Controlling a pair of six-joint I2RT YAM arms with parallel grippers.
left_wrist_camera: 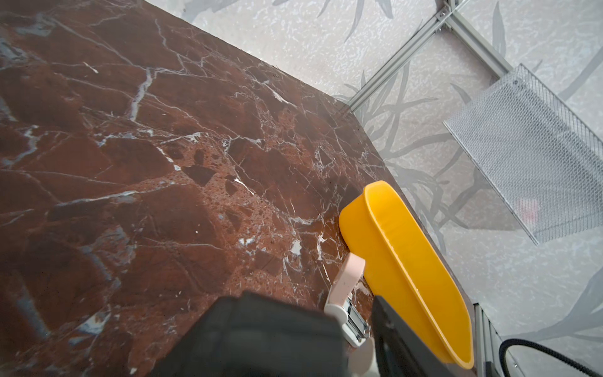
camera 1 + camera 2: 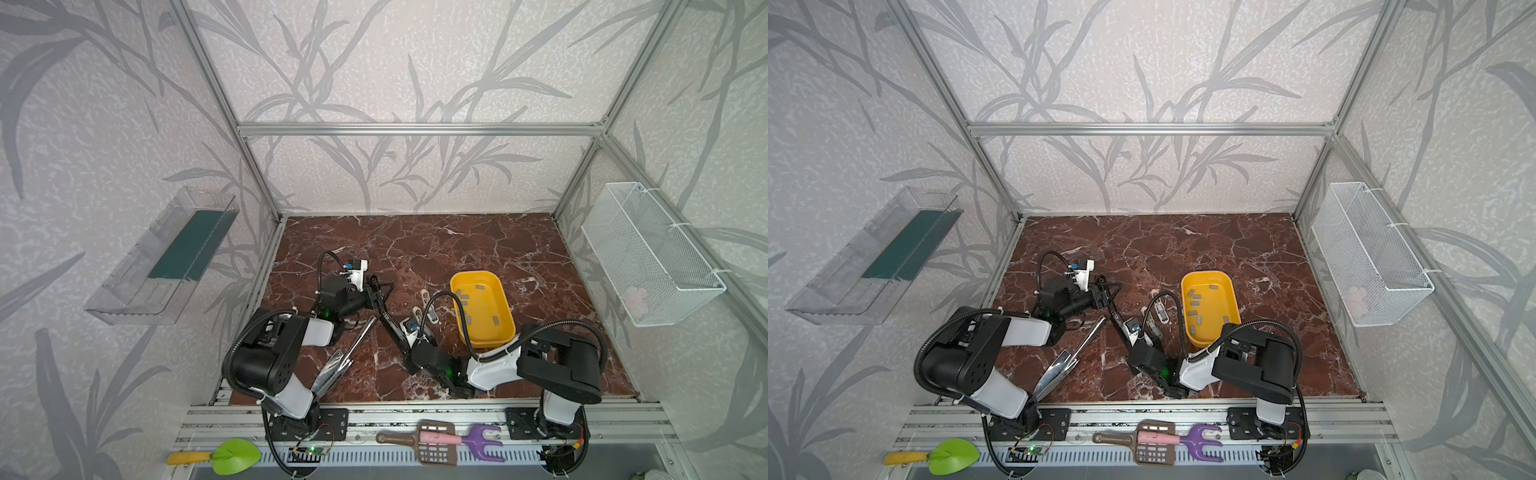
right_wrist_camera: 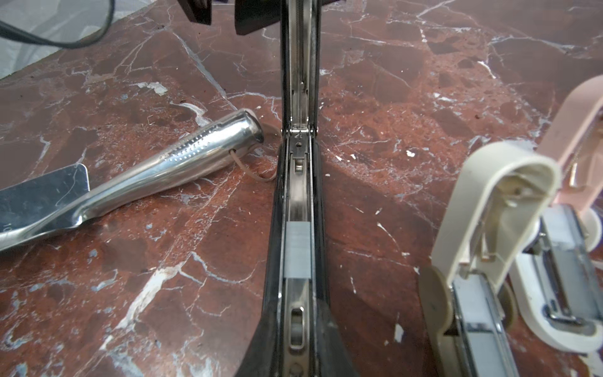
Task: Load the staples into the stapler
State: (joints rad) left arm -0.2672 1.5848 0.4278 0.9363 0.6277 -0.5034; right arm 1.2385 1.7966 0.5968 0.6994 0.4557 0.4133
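A black stapler lies swung open on the marble table. One grey strip of staples sits in its metal channel. My right gripper is shut on the near end of this stapler's base. My left gripper hovers at the far end by the raised lid, jaws apart, nothing clearly between them. Several more staples lie loose in the yellow tray.
A cream stapler and a pink stapler stand open between the black stapler and the tray. A silver spatula lies left of the black stapler. A wire basket hangs on the right wall, a clear shelf on the left.
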